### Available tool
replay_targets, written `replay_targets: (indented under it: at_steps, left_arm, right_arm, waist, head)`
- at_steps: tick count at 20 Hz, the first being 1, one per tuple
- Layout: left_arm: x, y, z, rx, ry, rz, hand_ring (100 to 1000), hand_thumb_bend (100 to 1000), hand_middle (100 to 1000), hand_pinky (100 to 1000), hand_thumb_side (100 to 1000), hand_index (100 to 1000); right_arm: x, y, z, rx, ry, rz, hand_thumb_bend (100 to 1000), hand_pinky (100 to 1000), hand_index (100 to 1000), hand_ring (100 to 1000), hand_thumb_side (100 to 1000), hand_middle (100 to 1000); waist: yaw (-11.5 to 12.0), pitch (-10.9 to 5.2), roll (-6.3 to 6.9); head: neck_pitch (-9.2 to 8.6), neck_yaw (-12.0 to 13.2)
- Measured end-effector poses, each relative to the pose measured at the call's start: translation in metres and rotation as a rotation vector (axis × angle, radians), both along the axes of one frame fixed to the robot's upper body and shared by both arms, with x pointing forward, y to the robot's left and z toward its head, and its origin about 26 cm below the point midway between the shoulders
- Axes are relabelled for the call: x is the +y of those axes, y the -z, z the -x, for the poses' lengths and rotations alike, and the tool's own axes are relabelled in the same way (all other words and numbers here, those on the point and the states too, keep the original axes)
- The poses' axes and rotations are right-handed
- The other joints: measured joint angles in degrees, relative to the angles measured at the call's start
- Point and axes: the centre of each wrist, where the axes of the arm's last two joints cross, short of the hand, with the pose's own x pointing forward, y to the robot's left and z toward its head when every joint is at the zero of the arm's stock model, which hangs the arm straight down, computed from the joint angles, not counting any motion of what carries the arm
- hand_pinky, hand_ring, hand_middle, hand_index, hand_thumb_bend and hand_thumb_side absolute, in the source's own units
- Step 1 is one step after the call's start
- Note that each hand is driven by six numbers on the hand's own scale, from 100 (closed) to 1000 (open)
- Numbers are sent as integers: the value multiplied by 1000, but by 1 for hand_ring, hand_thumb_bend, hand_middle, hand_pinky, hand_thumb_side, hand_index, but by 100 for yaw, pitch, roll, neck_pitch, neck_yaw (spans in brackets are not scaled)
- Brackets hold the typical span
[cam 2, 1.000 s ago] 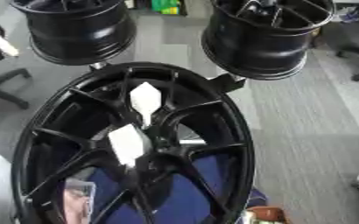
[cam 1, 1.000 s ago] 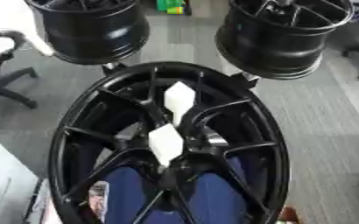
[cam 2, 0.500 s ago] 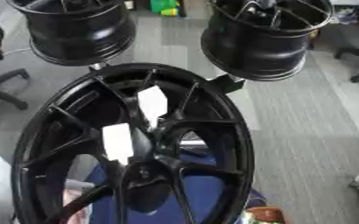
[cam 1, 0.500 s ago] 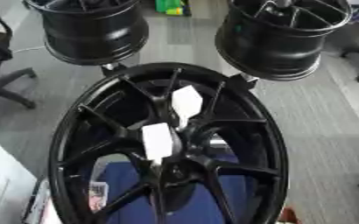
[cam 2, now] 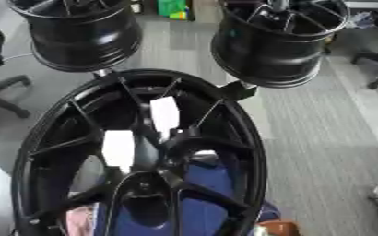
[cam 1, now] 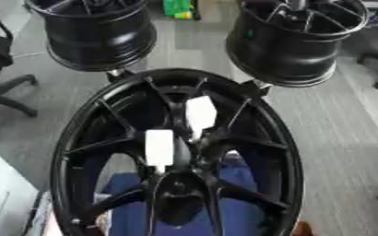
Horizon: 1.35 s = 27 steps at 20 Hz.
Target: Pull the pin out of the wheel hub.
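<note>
1. nearest to the camera, a blue padded thing (cam 1: 132, 214) shows through the lower gaps of the spokes. it is cut off by the bottom edge, so i cannot say what it is.
2. the large black spoked alloy wheel (cam 1: 63, 152) stands tilted and fills the middle of the view. compared with a second ago, its two white rectangular pieces sit differently: the lower one (cam 1: 159, 147) is now more to the left of the upper one (cam 1: 200, 113). the far rims have kept nearly their places, so i judge that the wheel itself has turned a little.
3. the dark centre hub (cam 1: 182, 154) lies between the two white pieces. the pin should be there, but i cannot make it out in the black metal, so it is probably not yet pulled.
4. neither the left hand nor the right hand shows in any view, so i cannot tell how their fingers are.
5. further away stand two black deep-barrel rims, one left (cam 1: 99, 39) and one right (cam 1: 293, 46), raised above the grey floor (cam 1: 337, 120).
</note>
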Motion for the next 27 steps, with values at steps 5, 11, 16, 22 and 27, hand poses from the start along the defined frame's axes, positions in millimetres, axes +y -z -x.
replay_targets:
  at_steps: [5, 11, 16, 22, 27]
  left_arm:
    - [-13, -7, 0, -190, 50, 140, 562, 267, 515, 637, 453, 647]
    - [-32, -10, -4, -287, 150, 250, 555, 259, 508, 631, 459, 641]
    - [-40, -9, -7, -291, 186, 286, 553, 254, 506, 629, 463, 639]
    - [-41, -7, -9, -287, 193, 294, 552, 252, 506, 629, 465, 639]
    - [-42, -6, -10, -288, 200, 301, 552, 251, 506, 628, 465, 640]
  right_arm:
    - [1, -4, 0, -8, -14, 4, 100, 888, 861, 767, 100, 744]
    - [3, -9, 1, -15, -33, 12, 100, 886, 861, 767, 100, 744]
    - [4, -12, 1, -16, -42, 21, 100, 887, 861, 767, 100, 744]
    - [4, -14, 1, -20, -46, 25, 100, 886, 860, 766, 100, 744]
    - [4, -14, 1, -19, -46, 25, 100, 885, 860, 767, 100, 744]
  waist:
    - [-9, -36, -17]
    - [-24, -64, -23]
    - [-37, -64, -25]
    - [-54, -64, -24]
    - [-55, -64, -25]
  head:
    - [0, 8]
    - [0, 14]
    - [0, 39]
    - [2, 61]
    - [6, 69]
